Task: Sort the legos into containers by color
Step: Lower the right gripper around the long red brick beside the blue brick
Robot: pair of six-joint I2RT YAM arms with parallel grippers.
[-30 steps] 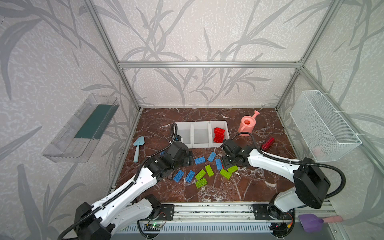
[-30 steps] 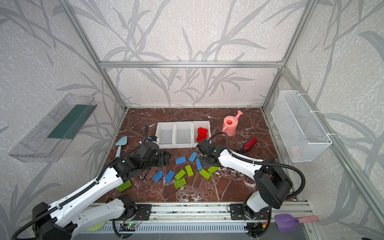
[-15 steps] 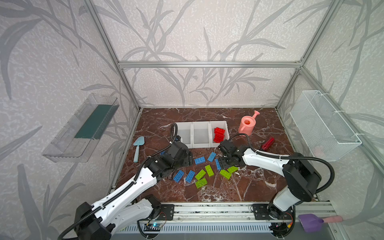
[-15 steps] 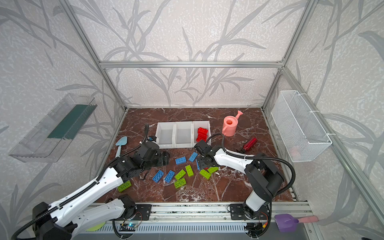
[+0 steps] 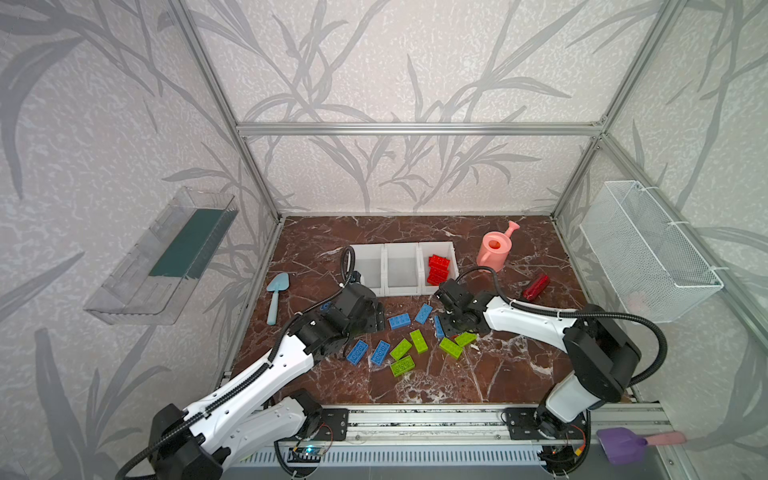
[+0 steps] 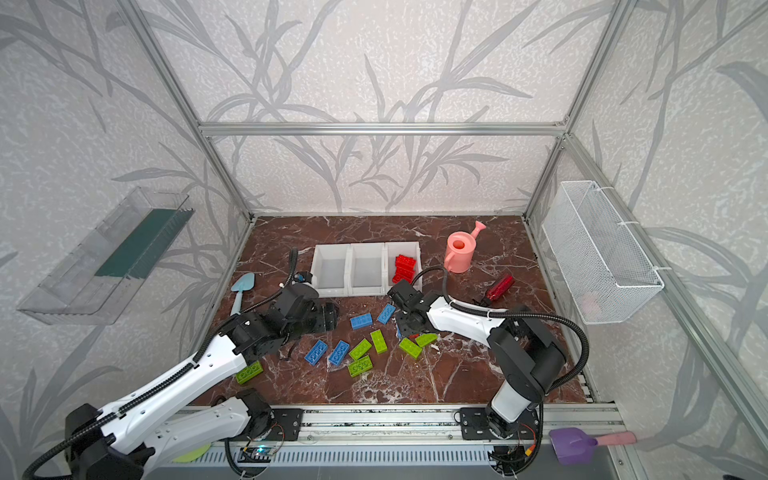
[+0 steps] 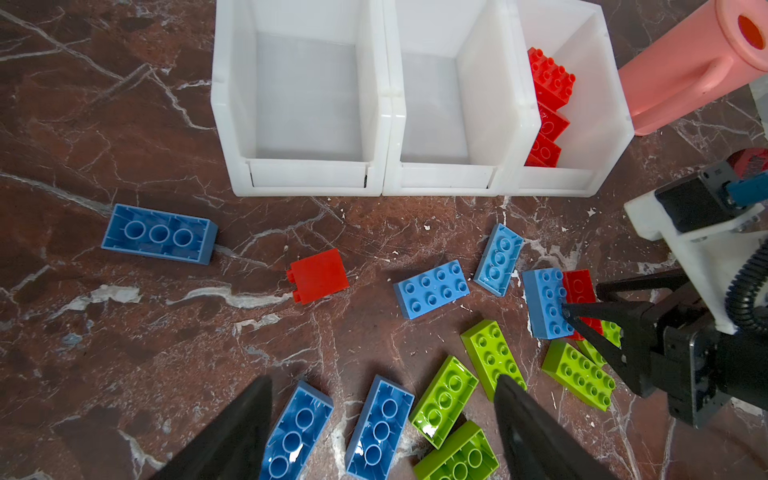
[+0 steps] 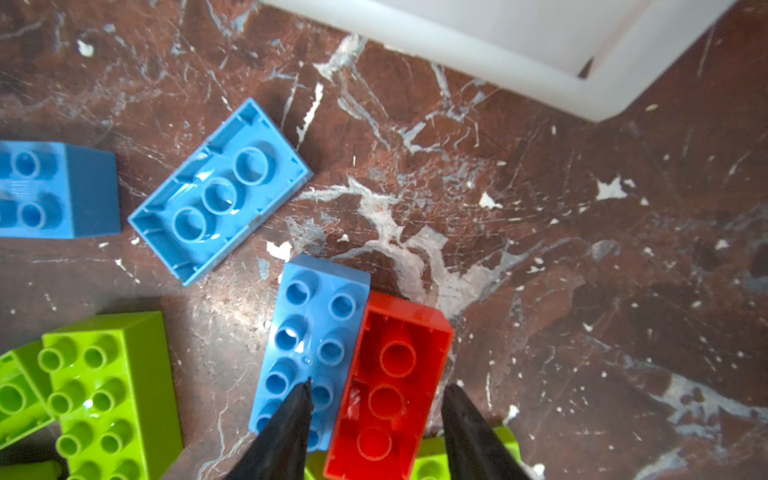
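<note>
Right gripper (image 8: 376,384) straddles a red lego (image 8: 399,357) beside a blue lego (image 8: 316,328), jaws narrow, grip unclear; left gripper (image 7: 382,379) hangs wide open over loose legos (image 7: 297,428) left of it.

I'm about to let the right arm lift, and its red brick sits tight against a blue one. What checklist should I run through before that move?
1. Red brick between the fingers of the right gripper: ok, it lies studs down between them.
2. Grip firm on it: cannot tell; contact on both sides is unclear.
3. Blue brick clear of the grasp: not ok, it lies flush against the red brick and one finger stands over its studs.
4. End bin fit for red: ok, it holds only red bricks, with room left.
5. Left gripper out of the way: ok, open, empty, apart from the right gripper.
</note>
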